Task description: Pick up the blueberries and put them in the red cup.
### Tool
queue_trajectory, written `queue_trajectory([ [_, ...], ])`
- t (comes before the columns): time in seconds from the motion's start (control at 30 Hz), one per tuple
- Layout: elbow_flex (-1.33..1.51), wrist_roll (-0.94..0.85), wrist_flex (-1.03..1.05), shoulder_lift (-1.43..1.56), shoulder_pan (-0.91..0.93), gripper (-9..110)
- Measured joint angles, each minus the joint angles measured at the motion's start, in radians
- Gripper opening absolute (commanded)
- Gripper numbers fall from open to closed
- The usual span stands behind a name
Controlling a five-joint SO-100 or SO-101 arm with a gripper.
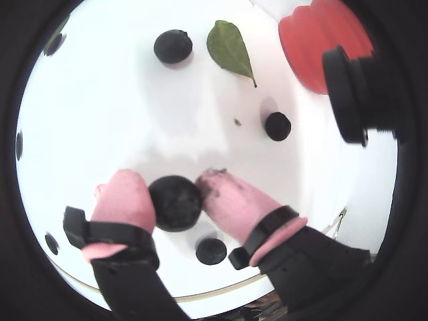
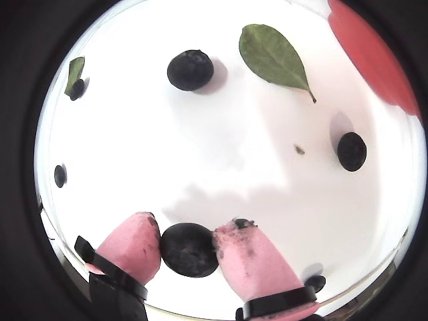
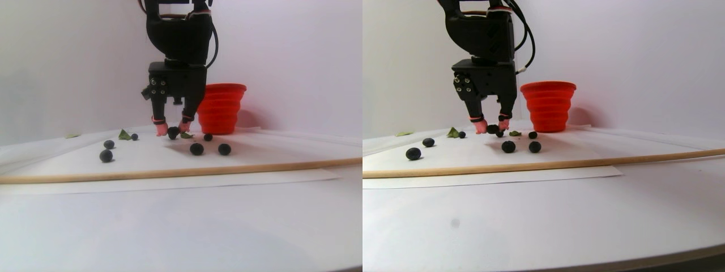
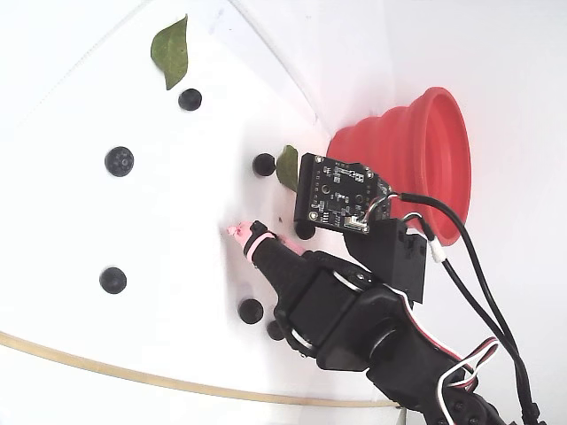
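Pink-tipped, the end effector (image 1: 175, 194) is closed onto one blueberry (image 1: 176, 202), held just clear of the white bench (image 2: 234, 167). The red cup (image 1: 321, 40) lies ahead and to the right of it in a wrist view (image 2: 374, 57), near and open side up, so the carry is short. The fixed view shows about six loose blueberries (image 4: 120, 162), two leaves (image 4: 170, 50) and one cup.

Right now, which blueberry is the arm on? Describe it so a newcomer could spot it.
Start at the large red ribbed cup at the back of the white sheet, then drop to the black gripper beside it. The small dark round blueberry sits pinched between its two pink fingers. Every other berry lies loose on the sheet, untouched.
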Motion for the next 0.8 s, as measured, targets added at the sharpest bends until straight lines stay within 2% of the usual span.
queue_trajectory([
  [0.8, 0.044, -0.015, 0.112, 0.270, -0.006, 14],
])
